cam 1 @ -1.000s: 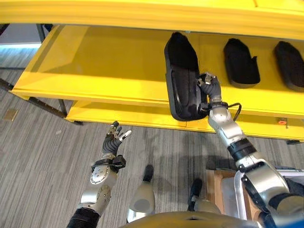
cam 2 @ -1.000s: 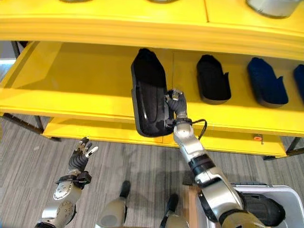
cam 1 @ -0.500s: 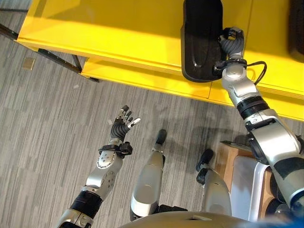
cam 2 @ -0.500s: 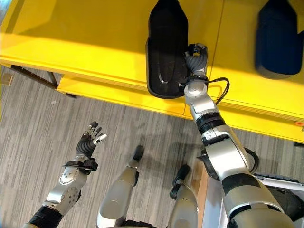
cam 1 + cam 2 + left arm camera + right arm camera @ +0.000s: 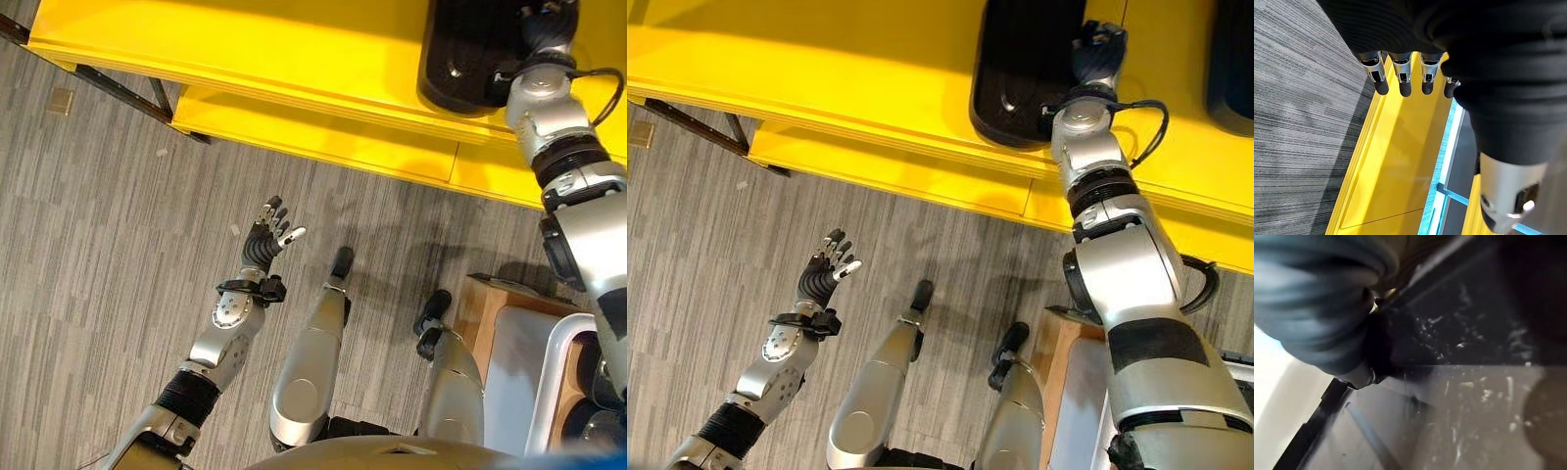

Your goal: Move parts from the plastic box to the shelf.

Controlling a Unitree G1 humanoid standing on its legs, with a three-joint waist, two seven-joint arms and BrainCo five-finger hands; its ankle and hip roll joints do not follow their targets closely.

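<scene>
A long black moulded part [image 5: 1024, 69] lies on the yellow shelf [image 5: 823, 69], its near end just inside the front edge. My right hand [image 5: 1097, 54] is at the part's right side with its fingers curled on that edge; the right wrist view has the dark part [image 5: 1459, 318] very close. My left hand [image 5: 266, 235] hovers open above the floor, away from the shelf, fingers [image 5: 1400, 83] straight and holding nothing. The white plastic box [image 5: 549, 392] shows at the lower right.
Another dark part [image 5: 1234, 49] lies further right on the shelf. A lower yellow shelf board [image 5: 323, 137] juts out beneath. Dark shelf legs [image 5: 118, 93] stand at the left on the grey floor. A wooden stand [image 5: 480, 313] carries the box.
The camera has tilted down, so the shelf sits higher in the picture. The black part has gone from overhanging the front edge to lying on the shelf, my right hand still on it.
</scene>
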